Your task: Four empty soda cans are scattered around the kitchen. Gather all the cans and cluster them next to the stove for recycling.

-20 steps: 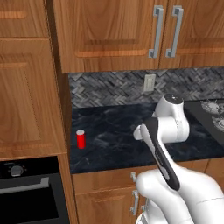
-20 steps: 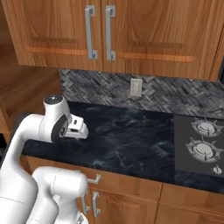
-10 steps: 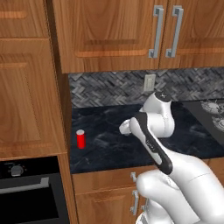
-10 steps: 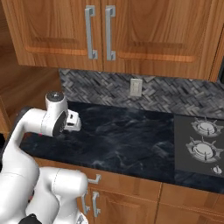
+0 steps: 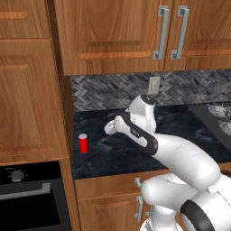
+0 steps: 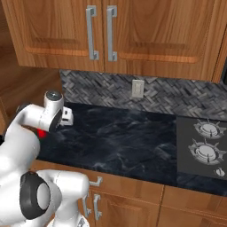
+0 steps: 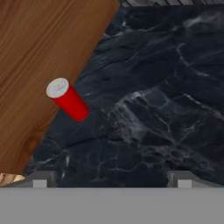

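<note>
a red soda can [image 5: 83,143] stands upright on the dark marble desk [image 5: 180,126], close to the tall wooden cabinet side [image 5: 31,99] at the desk's left end and well apart from the stove [image 6: 204,148] far to the right. the hand [image 5: 109,128] hovers over the desk to the can's right, fingers spread wide and holding nothing. an empty can like that is probably light, thin-walled and easy to dent or tip, so i'd take it around the middle of its body with a gentle squeeze. compared with a second ago, the arm has swung left and lower toward the can; the can itself hasn't shifted.
</note>
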